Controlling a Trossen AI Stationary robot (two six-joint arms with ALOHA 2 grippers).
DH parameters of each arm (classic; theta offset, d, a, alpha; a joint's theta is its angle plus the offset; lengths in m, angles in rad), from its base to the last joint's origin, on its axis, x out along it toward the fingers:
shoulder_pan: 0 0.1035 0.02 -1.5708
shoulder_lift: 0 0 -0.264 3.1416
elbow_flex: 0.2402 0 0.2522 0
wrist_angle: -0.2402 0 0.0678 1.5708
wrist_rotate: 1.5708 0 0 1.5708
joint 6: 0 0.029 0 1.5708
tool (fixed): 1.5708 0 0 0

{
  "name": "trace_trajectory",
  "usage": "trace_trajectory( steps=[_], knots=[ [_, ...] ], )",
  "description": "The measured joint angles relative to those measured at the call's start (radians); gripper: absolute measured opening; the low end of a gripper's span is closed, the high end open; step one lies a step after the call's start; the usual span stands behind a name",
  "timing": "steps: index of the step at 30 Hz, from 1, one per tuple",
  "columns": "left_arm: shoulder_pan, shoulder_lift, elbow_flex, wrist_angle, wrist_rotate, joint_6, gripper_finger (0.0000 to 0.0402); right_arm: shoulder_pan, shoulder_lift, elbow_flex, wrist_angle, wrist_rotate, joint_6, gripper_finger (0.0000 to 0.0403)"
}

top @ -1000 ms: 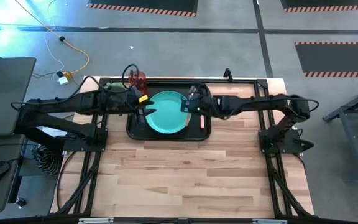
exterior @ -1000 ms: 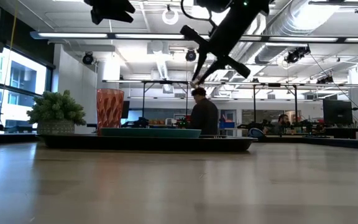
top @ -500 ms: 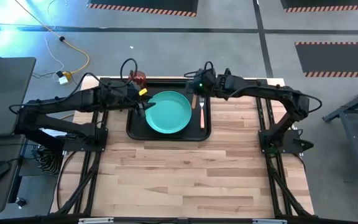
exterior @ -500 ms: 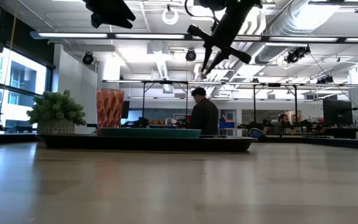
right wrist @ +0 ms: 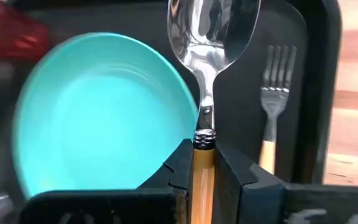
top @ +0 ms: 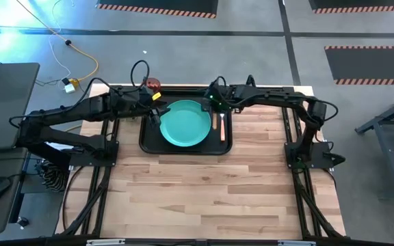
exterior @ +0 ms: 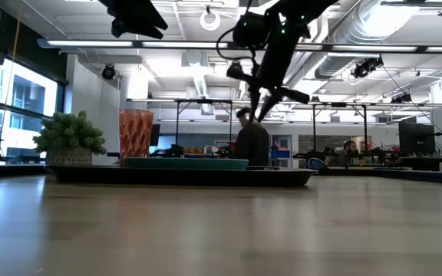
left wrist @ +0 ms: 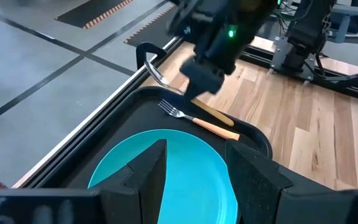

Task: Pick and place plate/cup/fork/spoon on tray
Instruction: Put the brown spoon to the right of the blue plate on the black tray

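The spoon [right wrist: 211,31] looks light, stiff and slick, so the right claw [right wrist: 202,163] pinching its wooden handle seems smart, while the left claw [left wrist: 194,163] hangs partly open over the plate [left wrist: 166,168].

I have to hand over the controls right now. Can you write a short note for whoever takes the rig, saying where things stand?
Right tool: shut on the spoon, held by its handle above the tray, near the far right corner, bowl pointing out.
Left tool: open, empty, hovering over the plate's left edge.
Done: plate sits in the middle of the tray; fork lies on the tray to the plate's right.
Cup stands by the tray's far left corner; whether it is on the tray I cannot tell.
Left: set the spoon on the tray, probably beside the fork, then check the cup.
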Motion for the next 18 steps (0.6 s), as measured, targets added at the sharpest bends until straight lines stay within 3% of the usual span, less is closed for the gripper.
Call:
trace_trajectory(
  steps=[18],
  knots=[
    [0.006,0.0,0.0,0.0,0.0,0.009,0.0156,0.001,0.162,-0.001,-0.043,-0.071,0.012,0.0023]
  ],
)
